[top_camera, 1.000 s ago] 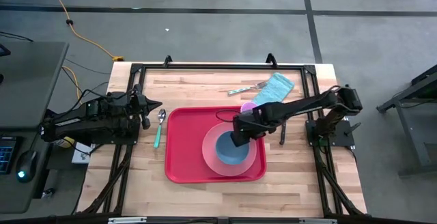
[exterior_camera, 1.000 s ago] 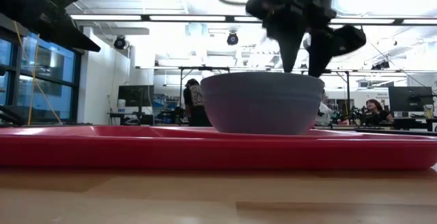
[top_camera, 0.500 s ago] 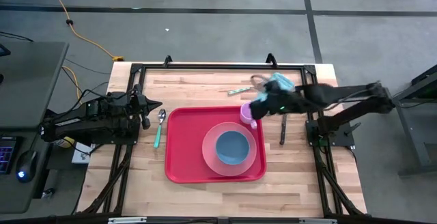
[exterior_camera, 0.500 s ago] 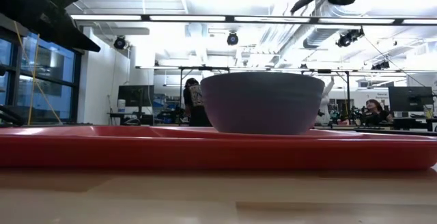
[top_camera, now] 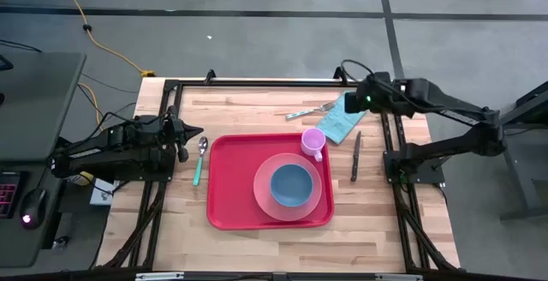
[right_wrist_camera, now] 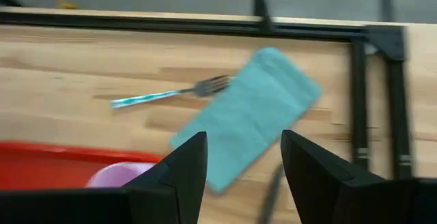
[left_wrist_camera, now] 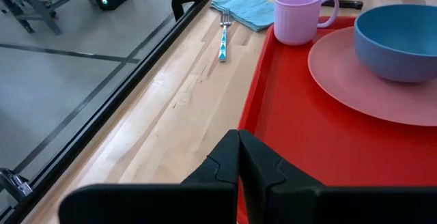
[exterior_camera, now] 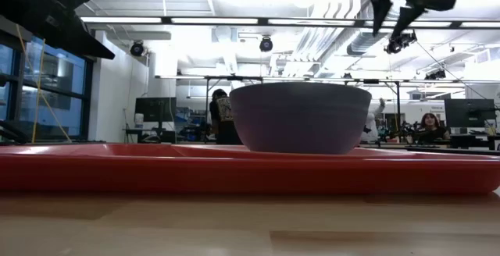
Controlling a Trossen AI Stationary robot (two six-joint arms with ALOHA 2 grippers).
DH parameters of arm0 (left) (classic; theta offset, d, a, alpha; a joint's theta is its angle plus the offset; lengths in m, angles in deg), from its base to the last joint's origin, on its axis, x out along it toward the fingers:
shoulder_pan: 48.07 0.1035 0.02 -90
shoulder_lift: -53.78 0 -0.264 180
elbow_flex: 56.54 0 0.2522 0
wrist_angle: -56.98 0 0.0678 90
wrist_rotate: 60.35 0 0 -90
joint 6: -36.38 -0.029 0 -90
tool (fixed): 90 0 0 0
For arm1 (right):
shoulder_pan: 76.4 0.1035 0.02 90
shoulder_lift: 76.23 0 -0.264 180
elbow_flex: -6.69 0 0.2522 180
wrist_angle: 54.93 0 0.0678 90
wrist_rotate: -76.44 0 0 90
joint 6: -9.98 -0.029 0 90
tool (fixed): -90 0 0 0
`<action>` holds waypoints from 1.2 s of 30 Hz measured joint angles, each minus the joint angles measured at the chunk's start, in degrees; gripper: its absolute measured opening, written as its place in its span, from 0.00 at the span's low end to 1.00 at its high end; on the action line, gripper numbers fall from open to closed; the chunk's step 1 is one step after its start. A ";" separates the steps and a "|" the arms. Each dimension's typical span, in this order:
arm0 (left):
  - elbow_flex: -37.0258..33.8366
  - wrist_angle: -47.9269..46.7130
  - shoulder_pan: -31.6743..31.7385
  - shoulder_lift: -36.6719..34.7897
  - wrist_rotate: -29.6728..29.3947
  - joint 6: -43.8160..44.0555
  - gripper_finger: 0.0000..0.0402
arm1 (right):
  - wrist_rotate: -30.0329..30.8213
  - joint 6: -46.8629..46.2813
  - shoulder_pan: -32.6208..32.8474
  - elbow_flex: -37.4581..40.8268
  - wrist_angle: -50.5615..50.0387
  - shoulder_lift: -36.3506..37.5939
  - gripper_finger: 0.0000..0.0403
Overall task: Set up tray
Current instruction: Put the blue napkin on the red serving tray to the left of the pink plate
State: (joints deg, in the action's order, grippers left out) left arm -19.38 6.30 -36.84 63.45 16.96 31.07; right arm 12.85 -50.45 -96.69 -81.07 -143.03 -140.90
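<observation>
The red tray (top_camera: pixel 229 187) lies mid-surface, carrying a pink plate (top_camera: pixel 317 197) with a blue bowl (top_camera: pixel 290 184) and a pink mug (top_camera: pixel 313 141) at its far right corner. Beyond it lie a teal napkin (top_camera: pixel 335 120) and fork; a knife (top_camera: pixel 355 158) sits right, a spoon (top_camera: pixel 199 158) left. The right pincer (right_wrist_camera: pixel 240 173), fingers apart and empty, hovers over the napkin, likely the next pick, calling for a descent. The left pincer (left_wrist_camera: pixel 239 157), closed, waits beside the tray's left edge.

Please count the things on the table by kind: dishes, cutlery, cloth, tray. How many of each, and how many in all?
Tray: 1, the red tray.
Dishes: 3, the pink plate, the blue bowl, the pink mug.
Cutlery: 3, the spoon, the fork, the knife.
Cloth: 1, the teal napkin.
Total: 8.
</observation>
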 joint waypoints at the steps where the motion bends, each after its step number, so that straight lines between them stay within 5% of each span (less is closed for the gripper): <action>1: -0.01 -0.01 0.00 -0.01 0.02 0.24 0.10 | -0.69 1.79 -1.94 0.00 -0.04 -0.49 0.41; 13: -0.02 0.00 0.00 -0.02 0.01 1.45 0.10 | -11.80 8.16 -17.00 0.88 2.89 -9.22 0.53; 25: -0.02 -0.09 0.01 0.00 0.00 1.08 0.10 | -19.41 -4.40 -17.28 23.64 17.90 -6.13 0.54; 36: -0.02 -0.11 -0.01 0.00 0.02 4.09 0.10 | -19.36 -17.55 -12.48 36.73 35.21 -3.98 0.54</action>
State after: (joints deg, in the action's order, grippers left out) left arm -19.40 6.19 -36.85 63.45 16.99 35.17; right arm -6.51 -68.01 -109.16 -44.34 -107.82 -144.87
